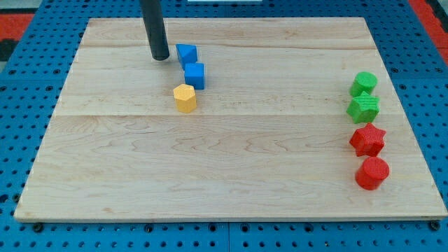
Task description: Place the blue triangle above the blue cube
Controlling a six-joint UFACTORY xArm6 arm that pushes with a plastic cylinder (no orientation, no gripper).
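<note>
Placement looks close to what the task asks, judging by how the blues lie; the blue triangle (187, 54) sits just to the view's right of my tip (159, 57), near but with a sliver of wood between them as far as I can tell. The blue cube (195, 75) lies to the right of my tip and a little toward the view's bottom, directly under the triangle and touching it or all but touching. I would guess my tip stands on the triangle's left because a push from that side slides it rightward into line over the cube; the triangle is offset slightly to the left of the cube, so a small nudge may remain. A yellow hexagonal block (185, 98) rests lower again from my tip, against the cube's lower left corner, and a careless shove could carry it along. No hand is fitted, only the bare rod, so nothing is grasped or released.

The worktop (210, 168) is a pale board of wooden planks; far to the right of my tip stands a column of an upper green block (364, 83), a lower green block (364, 108), a red star (367, 140) and a rounded red block (372, 173). Beyond the board's edges runs a blue perforated base (28, 105).
</note>
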